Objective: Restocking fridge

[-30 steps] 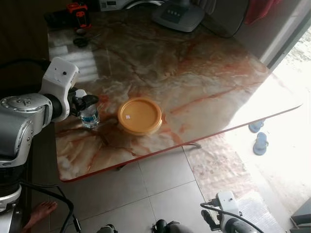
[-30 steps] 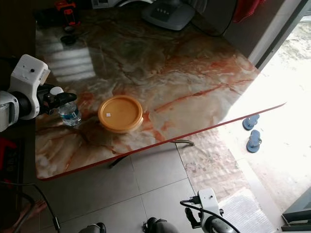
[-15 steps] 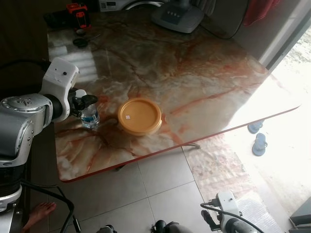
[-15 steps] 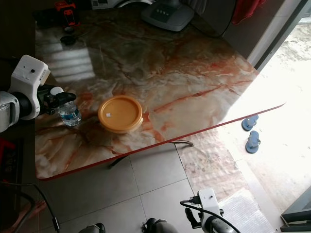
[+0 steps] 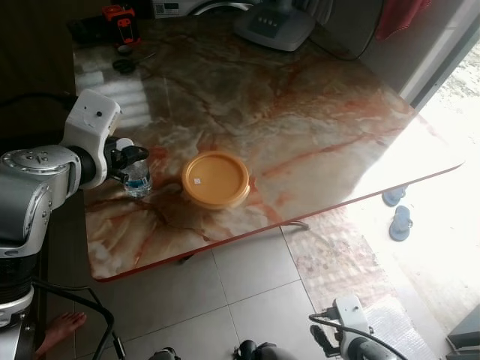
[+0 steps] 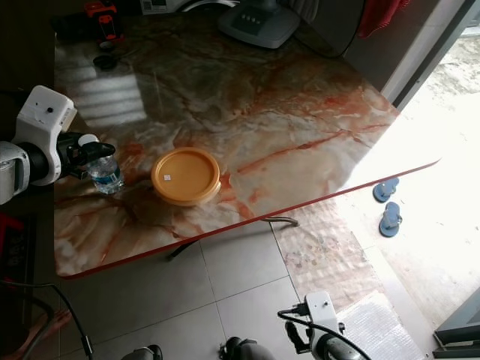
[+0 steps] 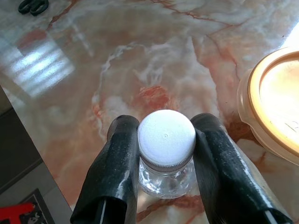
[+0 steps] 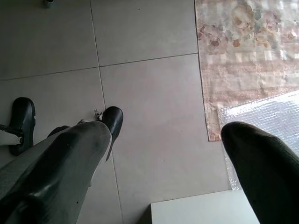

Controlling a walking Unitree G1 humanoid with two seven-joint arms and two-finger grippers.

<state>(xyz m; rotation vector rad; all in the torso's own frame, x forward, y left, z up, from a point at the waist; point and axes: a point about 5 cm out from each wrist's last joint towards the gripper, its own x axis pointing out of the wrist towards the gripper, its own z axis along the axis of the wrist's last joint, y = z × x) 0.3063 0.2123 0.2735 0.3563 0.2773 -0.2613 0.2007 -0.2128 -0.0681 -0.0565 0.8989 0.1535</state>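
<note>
A small clear water bottle point(image 5: 137, 179) with a white cap point(image 7: 167, 139) stands upright near the left edge of the marble table point(image 5: 300, 112). My left gripper point(image 5: 132, 156) is shut on the bottle, one black finger point(image 7: 122, 154) pressed to each side of the cap and neck. To the bottle's right lies a round yellow lidded container point(image 5: 216, 178), apart from it. My right gripper point(image 8: 166, 135) hangs open low over the tiled floor.
At the table's far end are a grey appliance base point(image 5: 274, 26), a red and black tool point(image 5: 120, 19) and a small black item point(image 5: 124, 65). On the floor lie blue sandals point(image 5: 397, 214), a patterned rug point(image 5: 337, 255) and a person's bare foot point(image 5: 64, 328).
The left gripper and the bottle have hardly moved. The right arm has not moved.
</note>
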